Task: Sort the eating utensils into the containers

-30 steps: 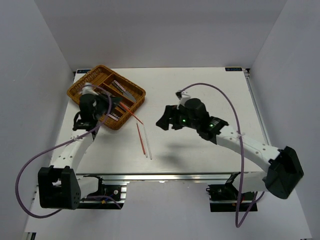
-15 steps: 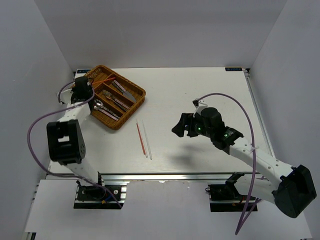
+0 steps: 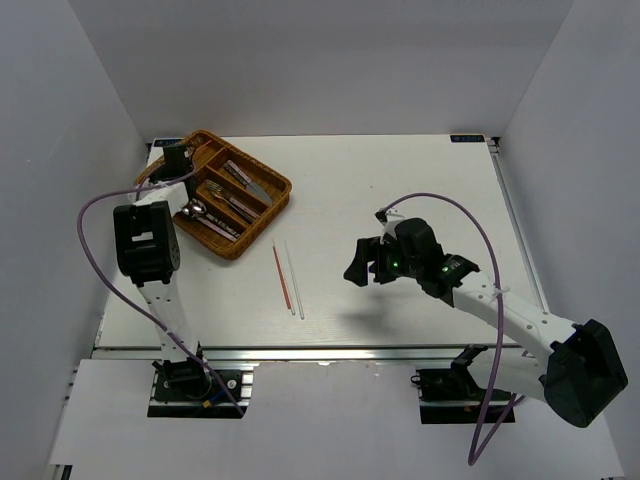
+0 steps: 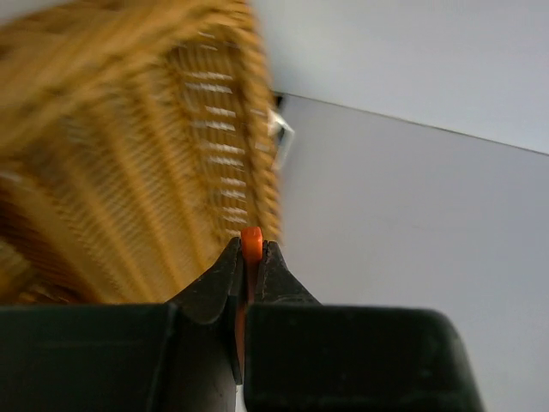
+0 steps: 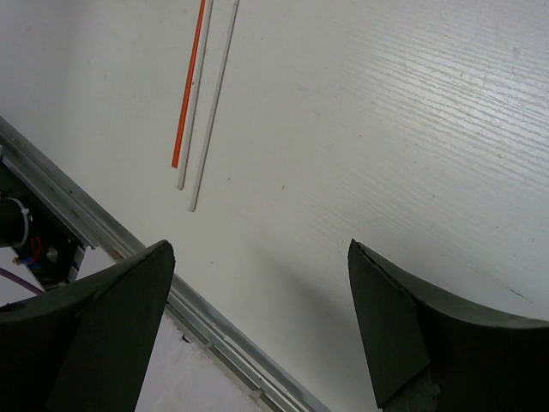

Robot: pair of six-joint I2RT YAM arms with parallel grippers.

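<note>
From above, we see the left arm folded upright, its left gripper [image 3: 177, 157] at the far-left corner of the wicker tray [image 3: 287, 187], which holds cutlery [image 3: 238, 180]. The right arm stretches low across the counter [image 3: 400, 180], its right gripper [image 3: 360, 262] near a loose red chopstick [image 3: 283, 275] and two white chopsticks [image 3: 296, 285]. In the left wrist view, the jaws pinch an orange chopstick [image 4: 250, 240] just beside the blurred tray. In the right wrist view, the jaws gape wide, apart from all three loose chopsticks.

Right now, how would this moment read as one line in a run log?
left gripper: shut on orange chopstick at wicker tray | right gripper: open, empty | loose chopsticks: on table
</note>
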